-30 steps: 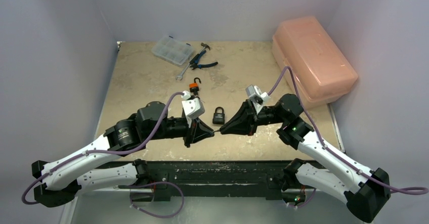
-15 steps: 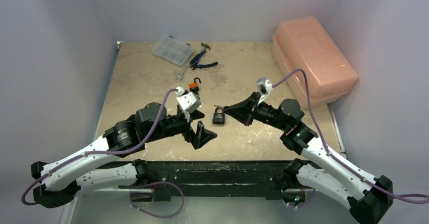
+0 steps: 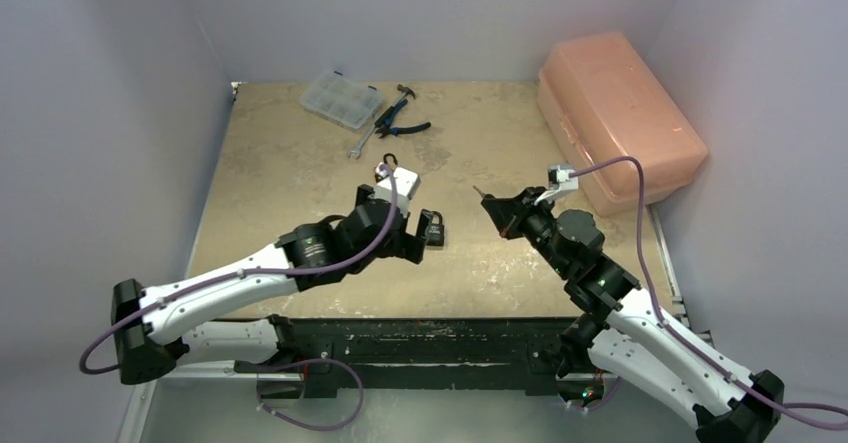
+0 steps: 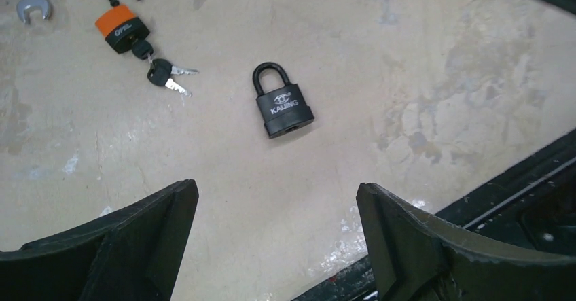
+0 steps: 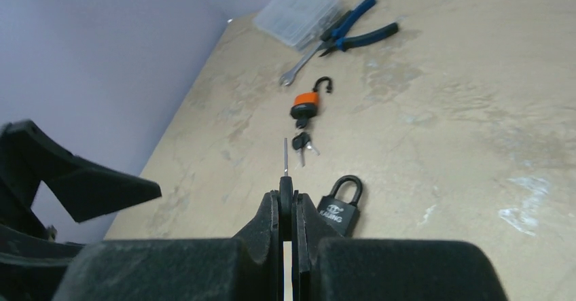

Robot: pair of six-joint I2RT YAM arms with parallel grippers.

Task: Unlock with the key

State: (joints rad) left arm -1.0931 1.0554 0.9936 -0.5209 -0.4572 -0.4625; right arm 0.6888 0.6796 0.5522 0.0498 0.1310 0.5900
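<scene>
Top view: black padlock lies mid-worktop between the two arms, with the left jaws partly over its left side. An orange padlock is mostly hidden there under the left wrist; only its hook shows.

Left wrist view: the black lock lies flat with its shackle closed and white lettering on the body. The orange lock sits far-left of it, shackle open, keys hanging from its base.

Left jaws: spread wide, empty, hanging above the worktop just near of the black lock.

Right jaws: clamped tight on a key, blade sticking straight out. In the right wrist view it is off the worktop and clear of the black lock.
</scene>
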